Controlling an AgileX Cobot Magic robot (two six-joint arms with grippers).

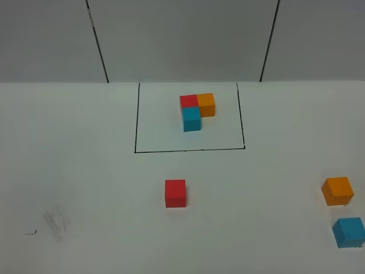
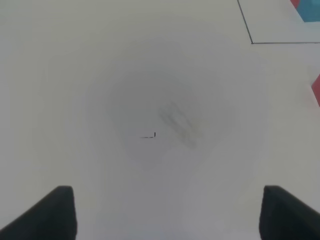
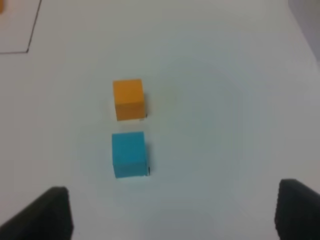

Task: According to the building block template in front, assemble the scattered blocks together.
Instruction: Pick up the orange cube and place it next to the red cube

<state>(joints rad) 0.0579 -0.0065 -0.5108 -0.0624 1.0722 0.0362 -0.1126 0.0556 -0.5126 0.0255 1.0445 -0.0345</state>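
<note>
white matte table [image 1: 85,171], seen from above. building block template [image 1: 197,111]: an l-shaped cluster of three small matte cubes, red at the back, orange touching its right side, blue touching its front. it sits inside a thin black drawn rectangle [image 1: 188,150], toward the far side.

loose plain red cube [image 1: 175,193] stands alone outside the rectangle's near line, about mid-table. loose orange cube [image 1: 337,190] and loose light blue cube [image 1: 348,232] are at the far right edge, near each other but not touching, blue the nearer.

left gripper [image 2: 167,215]: dark fingers spread wide, nothing between them. it hangs over a faint grey smudge [image 2: 177,122] and a tiny black pen tick [image 2: 150,136], too small to read as writing.

right gripper [image 3: 172,212]: fingers likewise wide apart, holding nothing, with the orange and light blue cubes ahead of it.
</note>
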